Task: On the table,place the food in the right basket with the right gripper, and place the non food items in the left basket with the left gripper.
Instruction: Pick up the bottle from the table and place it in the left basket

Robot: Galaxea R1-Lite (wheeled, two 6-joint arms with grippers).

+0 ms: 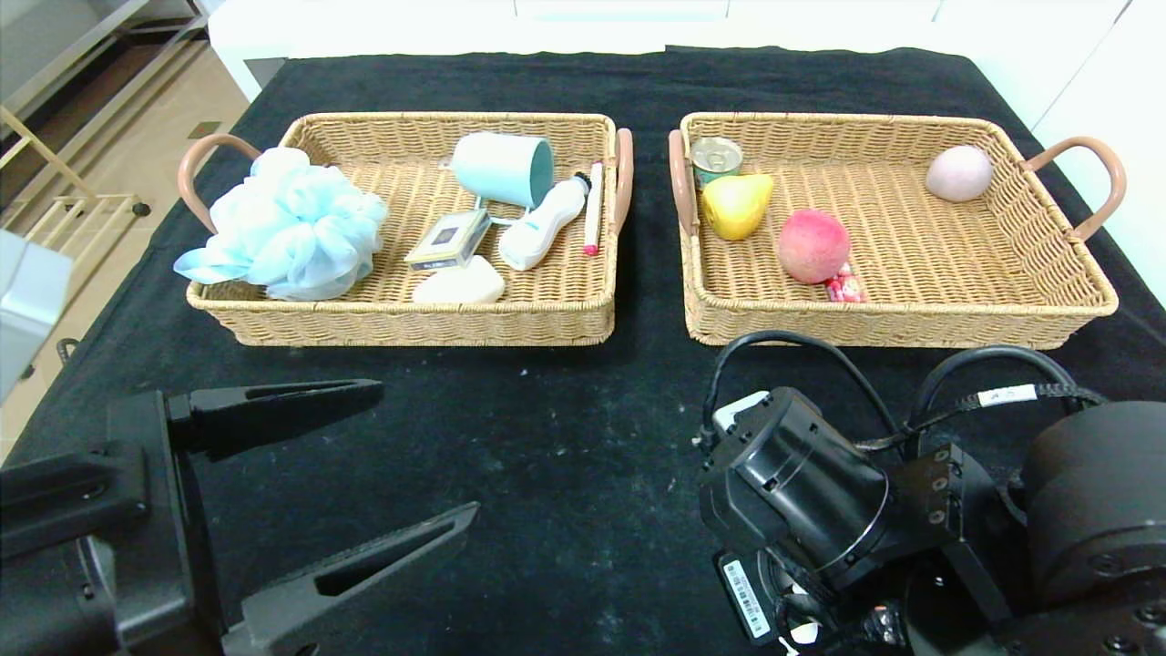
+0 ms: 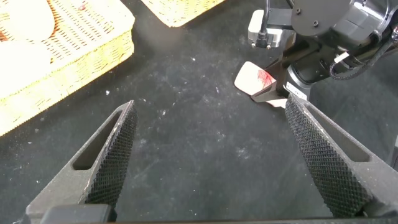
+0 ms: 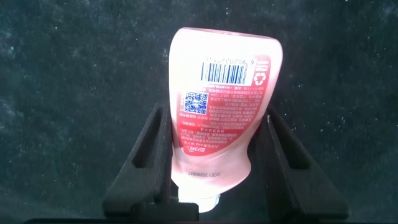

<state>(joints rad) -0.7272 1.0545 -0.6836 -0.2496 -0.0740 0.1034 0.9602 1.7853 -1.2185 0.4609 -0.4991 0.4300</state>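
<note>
My right gripper [image 3: 216,115] is shut on the pink squeeze bottle [image 3: 221,99], white cap toward the wrist, low over the black table [image 1: 565,437] at the front right. In the left wrist view the bottle [image 2: 255,79] shows under the right arm. My left gripper [image 1: 426,451] is open and empty at the front left. The left basket [image 1: 401,319] holds the blue pouf [image 1: 291,223] and the boxed bar [image 1: 448,240]. The right basket [image 1: 893,323] holds the peach [image 1: 813,244], pear [image 1: 736,205] and red candy [image 1: 845,287].
The left basket also contains a teal cup [image 1: 506,167], a white bottle [image 1: 542,228], a cream soap [image 1: 458,284] and a thin red-tipped stick [image 1: 593,219]. A tin can [image 1: 715,157] and a pale pink ball [image 1: 958,173] lie in the right basket.
</note>
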